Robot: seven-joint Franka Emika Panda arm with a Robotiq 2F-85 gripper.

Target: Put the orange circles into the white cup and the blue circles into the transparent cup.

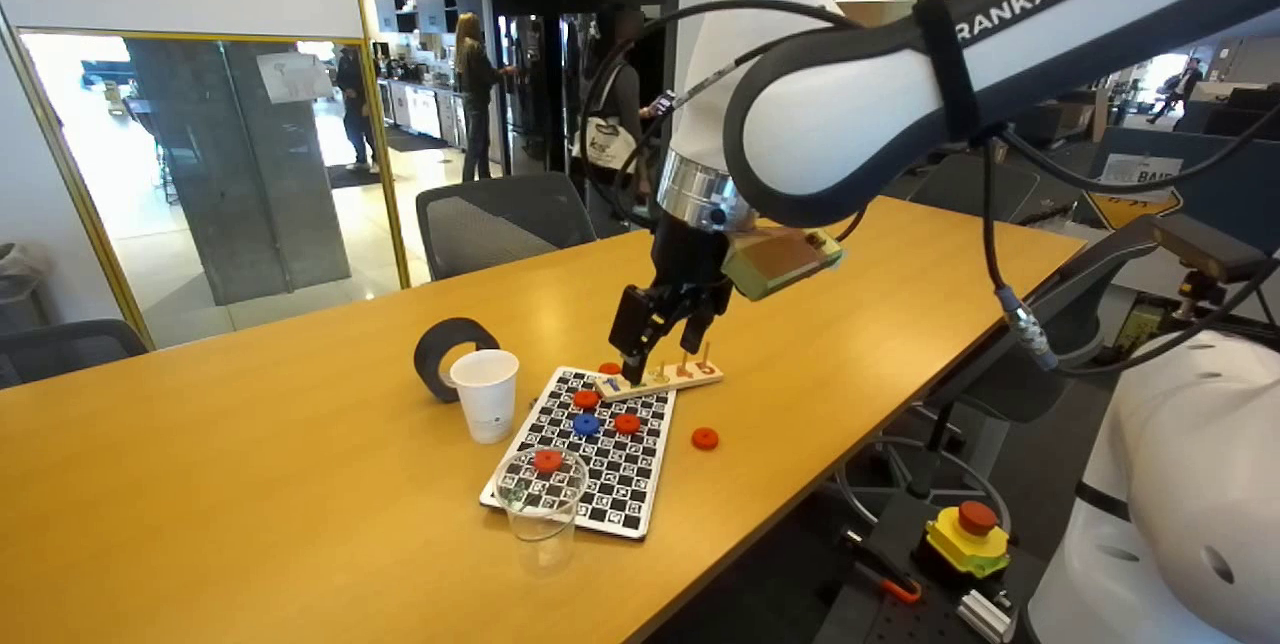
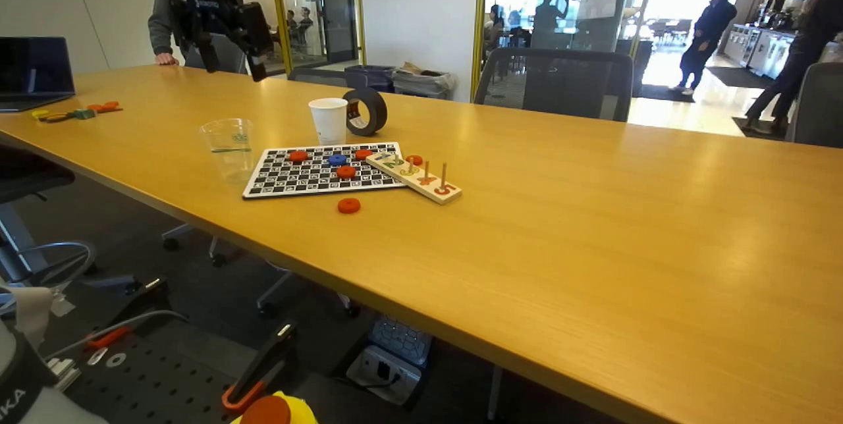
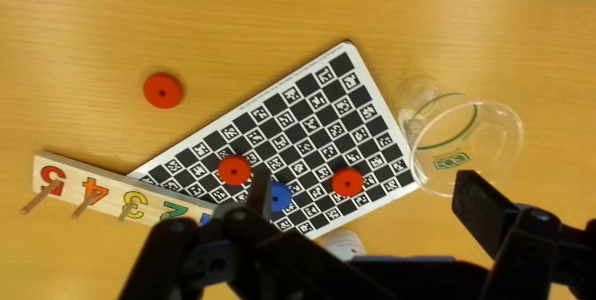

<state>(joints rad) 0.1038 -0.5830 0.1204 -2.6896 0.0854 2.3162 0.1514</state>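
Wrist view had the gripper [image 3: 363,187] spread super wide, an orange disc [image 3: 163,88] upper left, blue disc [image 3: 282,196] lower middle, clear cup [image 3: 451,160] right, white cup [image 3: 343,245] bottom.

You view orange-red discs [image 3: 163,84], a blue disc [image 3: 282,193], a white paper cup [image 1: 488,392], a green-banded transparent cup [image 3: 454,158] and a black-and-white checkerboard [image 3: 298,127].

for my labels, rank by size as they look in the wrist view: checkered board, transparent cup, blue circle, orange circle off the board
1. Checkered board
2. Transparent cup
3. Orange circle and blue circle, unranked: a gripper finger hides part of the blue one, so its full size is unsure.
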